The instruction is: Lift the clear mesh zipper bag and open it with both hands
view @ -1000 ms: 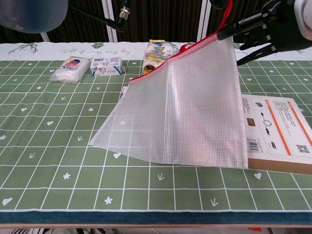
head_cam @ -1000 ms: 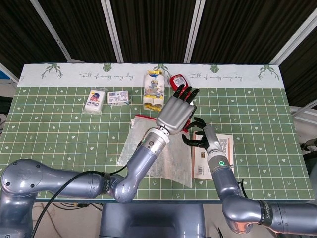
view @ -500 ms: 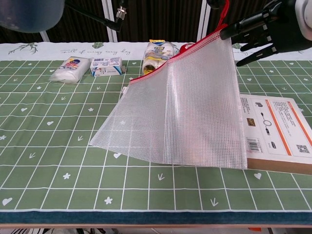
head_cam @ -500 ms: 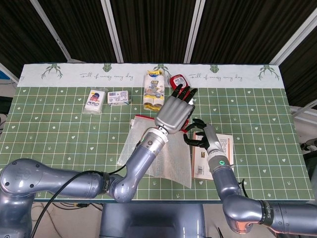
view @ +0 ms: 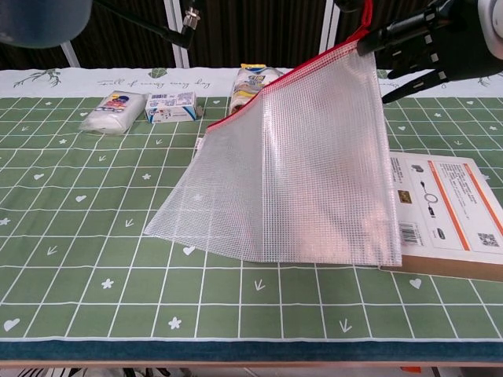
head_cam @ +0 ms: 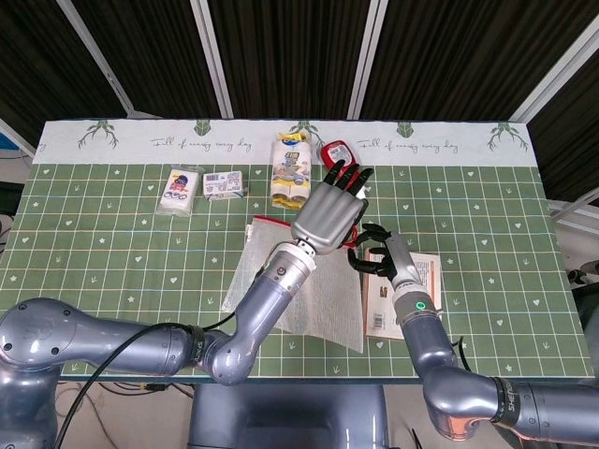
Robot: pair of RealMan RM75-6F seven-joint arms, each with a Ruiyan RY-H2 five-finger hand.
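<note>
The clear mesh zipper bag [view: 299, 173] with a red zipper edge hangs tilted, its lower edge resting on the green mat [view: 78, 251]. My right hand [view: 428, 47] pinches the raised right corner by the zipper; in the head view it [head_cam: 379, 257] sits just right of the bag [head_cam: 253, 267]. My left hand [head_cam: 328, 213] hovers over that same corner, back facing up, fingers spread. A red pull strap [view: 365, 16] rises from the corner to a dark shape at the top edge of the chest view. Whether my left hand pinches the strap is hidden.
A flat white and orange box [view: 444, 216] lies under the bag's right edge. Along the back stand a white pack [head_cam: 181, 187], a small box [head_cam: 223, 183], a yellow and white package [head_cam: 291, 168] and a red item [head_cam: 337, 152].
The held corner and zipper edge have risen slightly, pulling the bag a little tauter. My left hand has shifted slightly left above it.
</note>
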